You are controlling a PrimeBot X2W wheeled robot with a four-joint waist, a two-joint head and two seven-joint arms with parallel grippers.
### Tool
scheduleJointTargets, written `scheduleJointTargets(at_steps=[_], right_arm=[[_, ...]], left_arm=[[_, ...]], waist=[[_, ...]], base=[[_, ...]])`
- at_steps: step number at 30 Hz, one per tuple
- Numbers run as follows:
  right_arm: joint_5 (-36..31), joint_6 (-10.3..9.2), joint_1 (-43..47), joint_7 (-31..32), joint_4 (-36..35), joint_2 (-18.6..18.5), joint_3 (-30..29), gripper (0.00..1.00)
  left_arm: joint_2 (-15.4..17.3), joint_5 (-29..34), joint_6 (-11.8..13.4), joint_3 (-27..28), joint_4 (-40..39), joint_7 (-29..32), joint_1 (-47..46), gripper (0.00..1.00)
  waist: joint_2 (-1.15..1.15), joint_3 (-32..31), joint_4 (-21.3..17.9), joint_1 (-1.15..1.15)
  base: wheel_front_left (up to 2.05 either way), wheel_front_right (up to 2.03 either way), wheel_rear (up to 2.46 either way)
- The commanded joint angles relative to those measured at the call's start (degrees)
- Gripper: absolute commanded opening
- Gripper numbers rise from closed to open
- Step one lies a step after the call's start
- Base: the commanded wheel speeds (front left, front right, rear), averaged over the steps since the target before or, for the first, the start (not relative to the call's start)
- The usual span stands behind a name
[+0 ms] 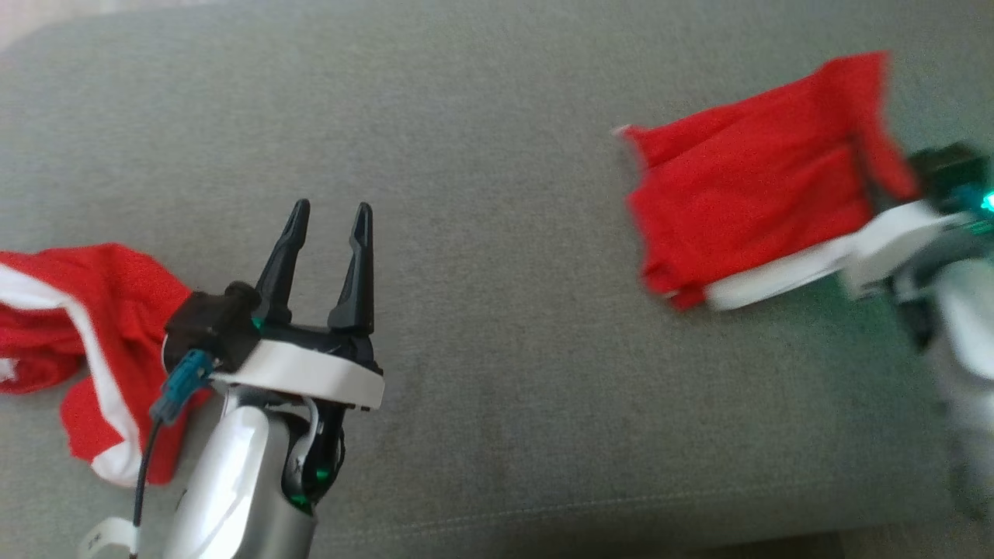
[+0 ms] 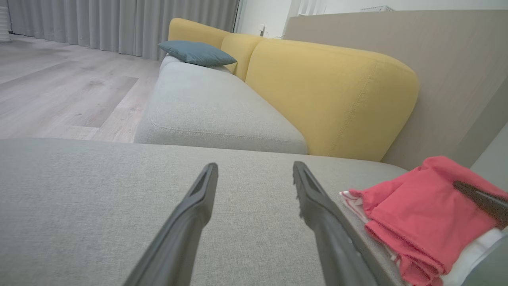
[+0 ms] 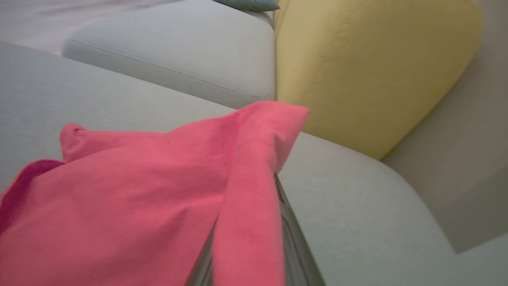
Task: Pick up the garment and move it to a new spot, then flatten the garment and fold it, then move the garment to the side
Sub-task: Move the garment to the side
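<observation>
Closest to me, the left claw (image 1: 332,206) hangs over the bare grey sofa seat (image 1: 505,404), its two dark fingers spread apart and holding nothing. Just beside its wrist, at the near left of the seat, lies a second red cloth (image 1: 101,310) with white stripes, rumpled and loose; I cannot tell whether it belongs to this job.

Further along, towards the right side of the seat, is the garment (image 1: 745,202): red with a white band along its near edge, lying as a compact, roughly square packet. By the look of it, the flattening and folding are done. The right claw (image 3: 246,222) is at the packet's right edge, fingers drawn close with a strip of the red cloth pinched between them and one corner draped over them. The arm there is blurred in the head view.

So I would judge this to be the last step, shifting the folded garment aside. What is left is to set it down without the layers sliding open, then let go.

Beyond stand the yellow backrest (image 2: 329,95) and a blue pillow (image 2: 196,53).
</observation>
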Motion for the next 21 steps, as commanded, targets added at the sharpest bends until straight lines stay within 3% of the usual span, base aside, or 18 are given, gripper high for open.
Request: scheduleJointTargets(at_steps=[1,5,9,18,20,21], right_arm=[[0.3,0.37,-1.5,0.1,-1.8,-1.3,1.0,0.0],[1.3,0.37,-4.0,2.0,-1.4,-7.5,-0.1,0.0],[1.5,0.37,-6.1,3.6,-0.6,-10.8,-2.3,0.0],[0.5,0.37,-6.1,3.3,-0.9,-10.5,-4.8,0.0],[0.7,0.37,-5.7,2.9,-1.0,-10.1,-5.5,0.46],[0.8,0.37,-5.5,2.7,-1.1,-9.9,-5.9,0.56]], left_arm=[[0.4,0.8,-0.3,1.8,-2.1,-0.3,-2.5,1.0],[0.4,1.5,-0.8,2.0,-2.4,-0.3,-3.4,1.0],[0.4,1.9,-1.4,2.2,-2.5,-0.3,-4.0,1.0],[0.4,2.2,-1.9,3.0,-2.2,-0.3,-3.7,1.0],[0.4,2.1,-2.0,3.1,-2.1,-0.3,-3.4,1.0],[0.4,2.1,-2.0,3.1,-2.1,-0.3,-3.3,1.0]], waist=[[0.0,1.1,-0.9,0.0],[0.0,2.8,-1.7,0.0],[0.0,4.1,-1.5,0.0],[0.0,4.4,-0.6,0.0],[0.0,4.1,-0.5,0.0],[0.0,4.0,-0.5,0.0]], base=[[0.0,0.0,0.0],[0.0,0.0,0.0],[0.0,0.0,0.0],[0.0,0.0,0.0],[0.0,0.0,0.0],[0.0,0.0,0.0]])
